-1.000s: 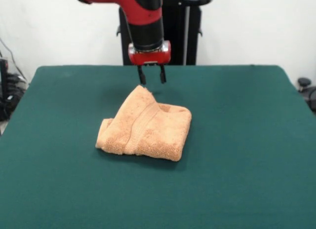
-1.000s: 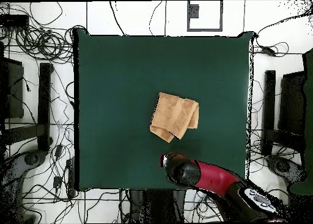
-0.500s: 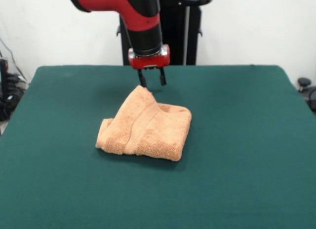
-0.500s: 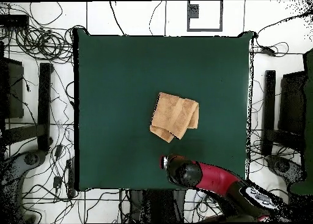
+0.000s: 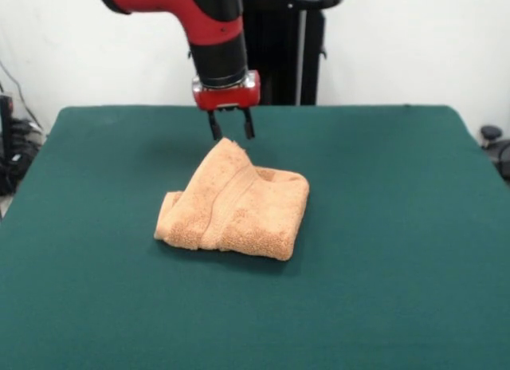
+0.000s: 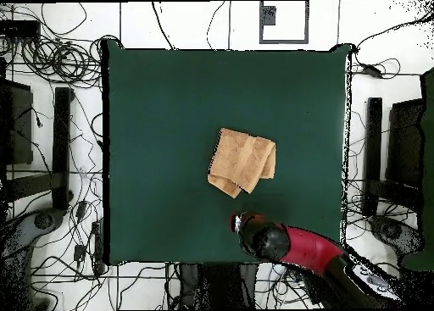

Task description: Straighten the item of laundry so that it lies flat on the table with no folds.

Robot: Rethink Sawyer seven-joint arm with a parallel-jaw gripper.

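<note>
The towel (image 5: 234, 209) is seen folded over itself near the middle of the table (image 5: 382, 290), bunched into a rough wedge with a raised corner pointing toward the robot side. The end effector (image 5: 231, 133) is held just above and behind that raised corner, on the pedestal side; its two fingers (image 5: 213, 127) are spread apart with nothing between them, and no contact with the cloth can be made out. In the overhead view the towel (image 6: 242, 162) is shown slightly toward the robot's half of the table (image 6: 153, 113), with the arm (image 6: 292, 244) reaching in over the near edge; the fingertips are hidden there by the wrist.

A woven band is seen running across the top layer; a rolled fold is noted along the towel's right edge in the front view.

No containers are seen. Bare green surface surrounds the towel on all sides, and every table edge is well apart from it.
</note>
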